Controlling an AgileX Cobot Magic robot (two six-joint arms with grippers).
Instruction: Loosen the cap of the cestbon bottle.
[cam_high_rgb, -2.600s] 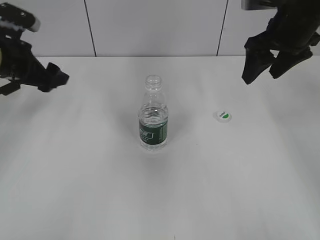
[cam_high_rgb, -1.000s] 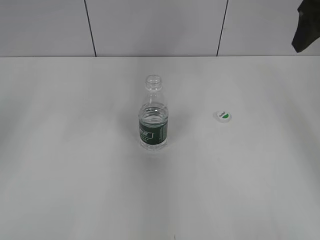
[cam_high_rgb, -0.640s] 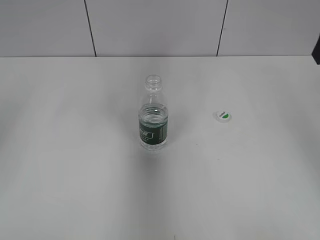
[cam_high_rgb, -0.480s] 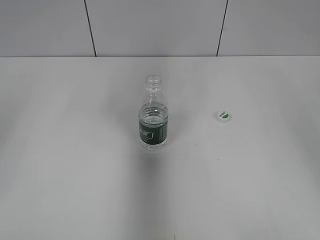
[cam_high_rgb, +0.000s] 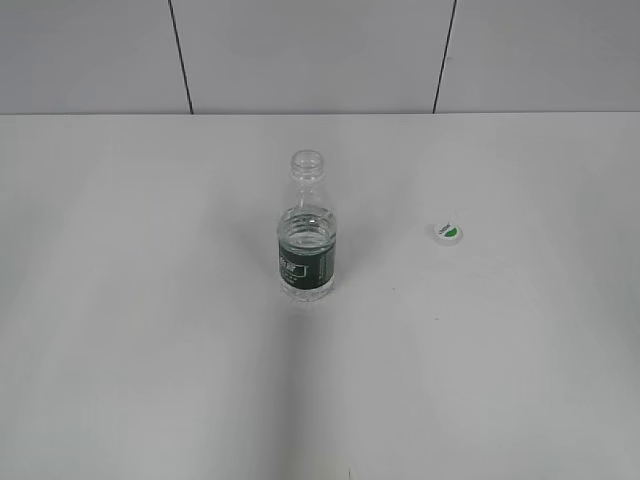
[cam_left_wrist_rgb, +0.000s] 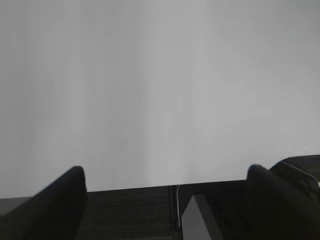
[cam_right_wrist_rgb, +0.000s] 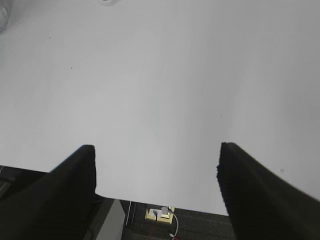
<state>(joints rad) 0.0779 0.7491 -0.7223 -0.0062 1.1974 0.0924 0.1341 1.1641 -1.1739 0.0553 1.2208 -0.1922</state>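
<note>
The cestbon bottle (cam_high_rgb: 306, 235) stands upright and uncapped in the middle of the white table, with its threaded neck bare and the green label round its lower part. The cap (cam_high_rgb: 447, 232) lies on the table to the bottle's right, apart from it, green mark up. Neither gripper shows in the exterior view. In the left wrist view my left gripper (cam_left_wrist_rgb: 165, 175) is open and empty over the table's near edge. In the right wrist view my right gripper (cam_right_wrist_rgb: 157, 150) is open and empty over the table's edge. The cap's rim just shows at that view's top edge (cam_right_wrist_rgb: 105, 1).
The white table (cam_high_rgb: 150, 350) runs back to a grey panelled wall (cam_high_rgb: 300, 50). Beyond the table's edge, the left wrist view shows dark floor (cam_left_wrist_rgb: 130, 215). The right wrist view shows a floor socket with cables (cam_right_wrist_rgb: 161, 214).
Both arms, which hung above the table's far corners 2.6 s ago, have drawn back out of the exterior view. The bottle and cap have not moved.
</note>
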